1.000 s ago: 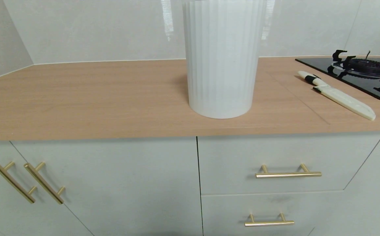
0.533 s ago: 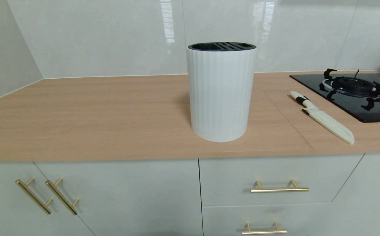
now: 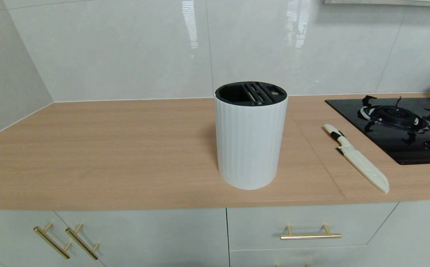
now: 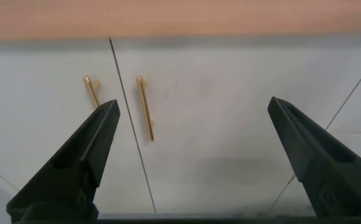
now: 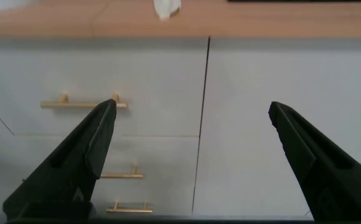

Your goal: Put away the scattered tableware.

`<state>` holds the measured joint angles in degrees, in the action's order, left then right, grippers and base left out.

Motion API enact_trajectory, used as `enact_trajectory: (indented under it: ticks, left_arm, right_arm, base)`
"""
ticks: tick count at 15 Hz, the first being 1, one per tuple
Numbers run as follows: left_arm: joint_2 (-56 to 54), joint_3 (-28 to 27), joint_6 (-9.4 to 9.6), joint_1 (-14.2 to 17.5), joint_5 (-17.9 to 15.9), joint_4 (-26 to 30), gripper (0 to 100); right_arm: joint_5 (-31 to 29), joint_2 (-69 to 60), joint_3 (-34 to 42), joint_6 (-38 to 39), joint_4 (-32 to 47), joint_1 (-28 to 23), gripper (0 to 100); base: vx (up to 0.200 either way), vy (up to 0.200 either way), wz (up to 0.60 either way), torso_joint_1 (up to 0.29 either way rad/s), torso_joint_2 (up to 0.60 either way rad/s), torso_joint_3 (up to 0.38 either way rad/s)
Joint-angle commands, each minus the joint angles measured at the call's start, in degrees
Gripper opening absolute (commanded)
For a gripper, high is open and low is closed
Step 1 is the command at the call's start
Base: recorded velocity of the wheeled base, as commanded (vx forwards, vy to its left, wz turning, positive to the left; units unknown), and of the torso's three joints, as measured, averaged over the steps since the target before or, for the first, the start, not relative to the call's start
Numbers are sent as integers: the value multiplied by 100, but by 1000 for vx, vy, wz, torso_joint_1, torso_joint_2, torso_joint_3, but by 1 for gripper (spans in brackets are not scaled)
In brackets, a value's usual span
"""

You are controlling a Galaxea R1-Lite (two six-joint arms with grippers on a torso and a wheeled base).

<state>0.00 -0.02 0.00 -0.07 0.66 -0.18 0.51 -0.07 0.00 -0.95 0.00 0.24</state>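
Only the head camera had risen, revealing the holder's [image 3: 250, 144] slotted top. The knife [image 3: 357, 160] lay at its 3 o'clock on the surface [image 3: 125, 148], not yet stowed. Left pincer [image 4: 193, 104] and right pincer [image 5: 192, 106] were spread, empty.

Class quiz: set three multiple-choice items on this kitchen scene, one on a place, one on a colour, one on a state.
1. Where does the knife lie?
A. In the holder
B. On the counter, between holder and hob
C. On the hob

2. What colour is the holder's ribbed wall?
A. White
B. Black
C. Gold

3. How is the left pincer?
A. Shut on the knife
B. Shut on a handle
C. Open, holding nothing

Answers:
1 B: the knife lies flat on the wood to the right of the holder.
2 A: the wall is white under a black slotted top.
3 C: it stands wide open with nothing in it.
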Motion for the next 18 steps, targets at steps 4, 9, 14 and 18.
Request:
enact_trajectory:
  ticks: [4, 9, 14, 18]
  left_arm:
    - [9, 2, 0, -1, 4, 1, 100]
    - [9, 2, 0, -1, 4, 1, 100]
    - [9, 2, 0, -1, 4, 1, 100]
    - [9, 2, 0, 7, 4, 1, 100]
  right_arm:
    - [2, 7, 0, -2, -9, 2, 100]
    - [2, 7, 0, -2, 0, 2, 100]
    - [2, 7, 0, -2, -9, 2, 100]
    - [2, 7, 0, -2, 0, 2, 100]
  base:
    - [0, 0, 0, 229, -489, -274]
    - [0, 0, 0, 245, -528, -281]
    - [0, 0, 0, 271, -563, -299]
    - [0, 0, 0, 278, -582, -303]
